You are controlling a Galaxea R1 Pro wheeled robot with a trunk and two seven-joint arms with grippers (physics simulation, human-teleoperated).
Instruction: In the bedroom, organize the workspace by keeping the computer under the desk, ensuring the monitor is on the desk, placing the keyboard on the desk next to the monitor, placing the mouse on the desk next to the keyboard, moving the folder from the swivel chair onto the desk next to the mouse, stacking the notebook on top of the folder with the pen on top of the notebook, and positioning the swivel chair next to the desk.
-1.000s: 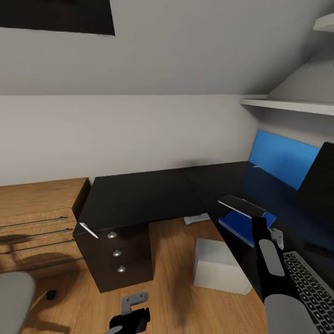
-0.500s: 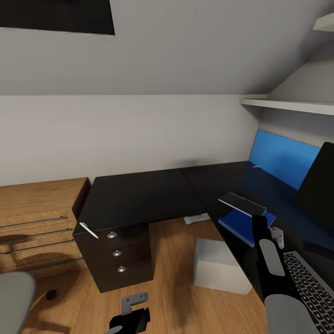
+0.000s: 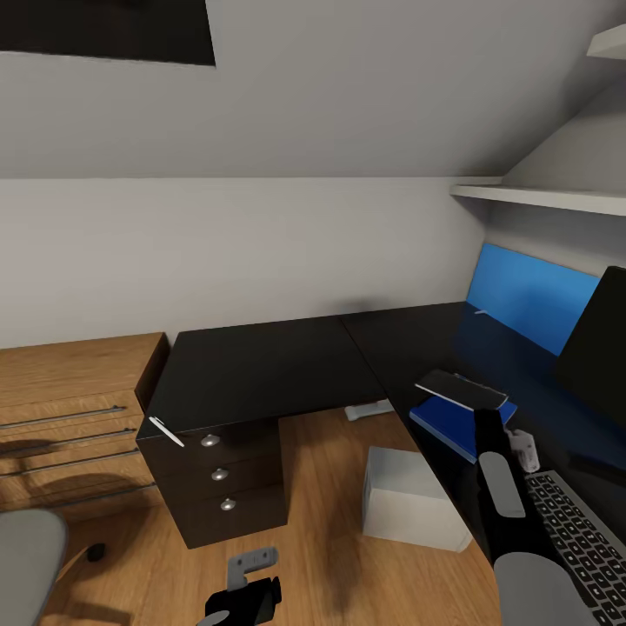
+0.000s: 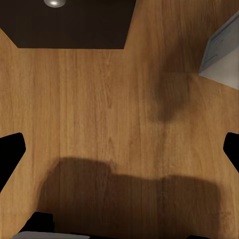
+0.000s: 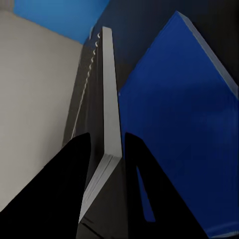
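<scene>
R gripper (image 5: 104, 149) is pinching the notebook (image 3: 461, 389) by its edge w/ both fingers (image 5: 74, 174) pressed on either face; in the R wrist view the spiral-bound, grey-covered notebook is standing edge-on between the dark fingers, w/ the blue folder (image 5: 184, 129) lying flat just beyond it. In the head view the notebook is hanging just above the folder's (image 3: 456, 422) far edge, tilted a bit, overlapping the folder; can't tell if it's touching. The folder is lying on the R wing of the desk (image 3: 261, 369), near its inner edge, w/ the keyboard (image 3: 578, 539) sitting on the desk closer to the robot and the monitor (image 3: 600, 343) standing at the far R against the blue back panel (image 3: 526, 296). A small white object beside the R arm, btw folder and keyboard, is too small to identify. The computer (image 3: 409, 500) is sitting on the wood floor (image 4: 109, 109) beneath the desk's inner corner. A thin white pen (image 3: 165, 431) is lying at the front L corner of the desk's L wing, above the drawers (image 3: 222, 476) w/ round silver knobs. The swivel chair (image 3: 26, 552) is showing its grey seat at lower L, well apart from the desk. L gripper (image 4: 119, 149) is hanging low over bare floor, fingers spread wide, holding nothing. A light-wood cabinet (image 3: 74, 400) is standing L of the desk.
</scene>
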